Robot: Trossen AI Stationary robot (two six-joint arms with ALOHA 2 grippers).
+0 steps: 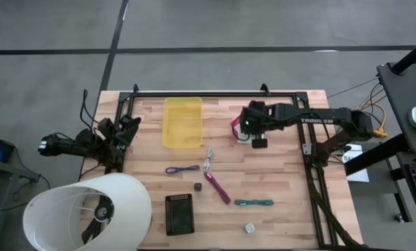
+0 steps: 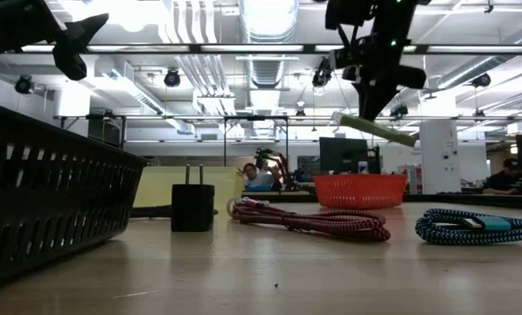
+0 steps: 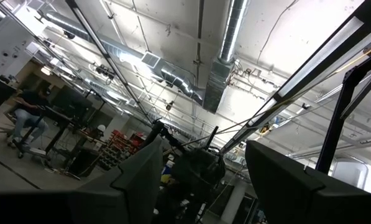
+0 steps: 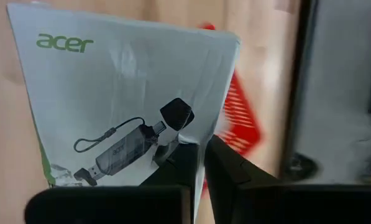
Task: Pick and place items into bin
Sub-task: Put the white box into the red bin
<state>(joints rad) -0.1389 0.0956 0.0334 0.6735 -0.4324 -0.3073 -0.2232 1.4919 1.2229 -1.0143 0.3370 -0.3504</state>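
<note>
The right end effector (image 4: 199, 163) is clamped on a white Acer-printed packet (image 4: 129, 106), held in the air over the red basket (image 1: 237, 126) (a red mesh edge shows just behind the packet). Well away from the basket, at the wooden worktop's (image 1: 284, 174) far left edge, the left end effector (image 1: 127, 125) waits with its fingers (image 3: 141, 171) partly open, holding nothing.
</note>
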